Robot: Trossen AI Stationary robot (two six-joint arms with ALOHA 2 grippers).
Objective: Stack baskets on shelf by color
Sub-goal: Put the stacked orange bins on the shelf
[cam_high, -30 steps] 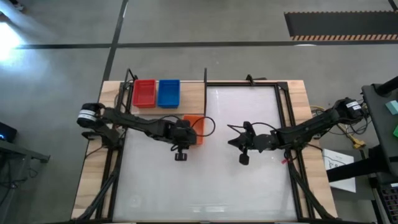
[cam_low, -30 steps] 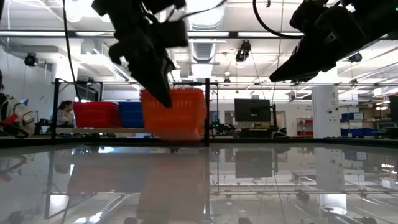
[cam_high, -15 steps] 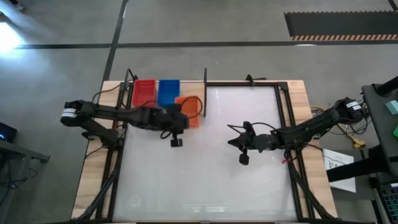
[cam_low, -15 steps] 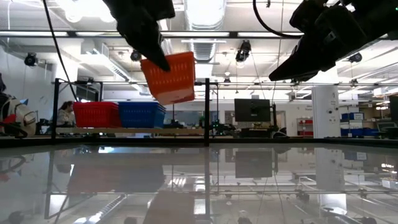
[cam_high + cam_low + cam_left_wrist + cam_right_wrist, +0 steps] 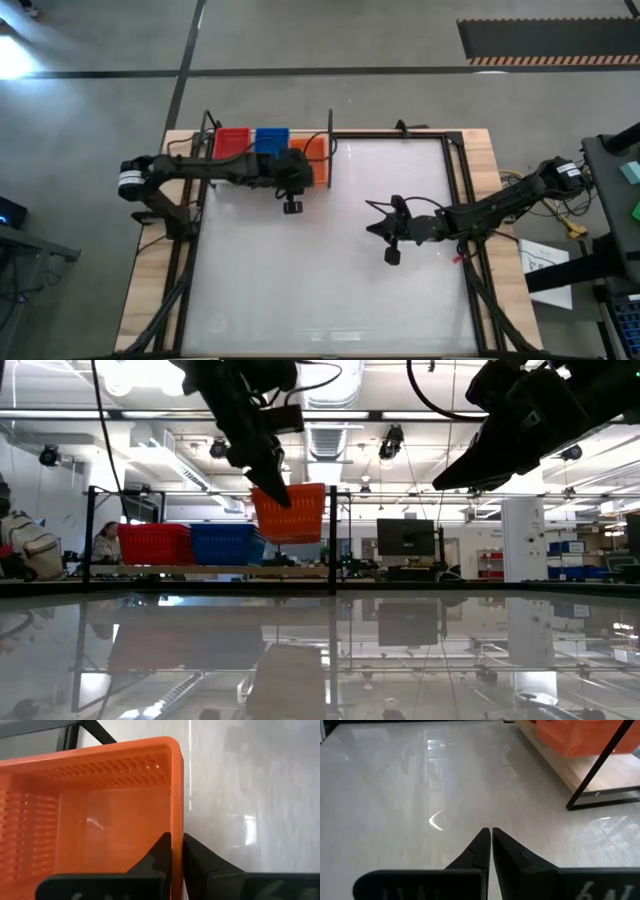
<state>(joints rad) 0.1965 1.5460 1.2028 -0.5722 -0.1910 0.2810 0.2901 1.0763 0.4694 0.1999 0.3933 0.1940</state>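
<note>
On the shelf [image 5: 315, 185] at the far left of the tabletop [image 5: 330, 260], a red basket [image 5: 232, 142] and a blue basket [image 5: 271, 141] sit side by side. Just right of them, the left pincer [image 5: 176, 851] is clamped on one wall of the orange basket [image 5: 312, 158], holding it in the air above the shelf; in the low view the orange basket [image 5: 291, 512] hangs tilted, clear of the board. From above, the arm covers part of it. Well to the right, the right pincer [image 5: 488, 845] hovers over the bare tabletop, fingers together, holding nothing.
</note>
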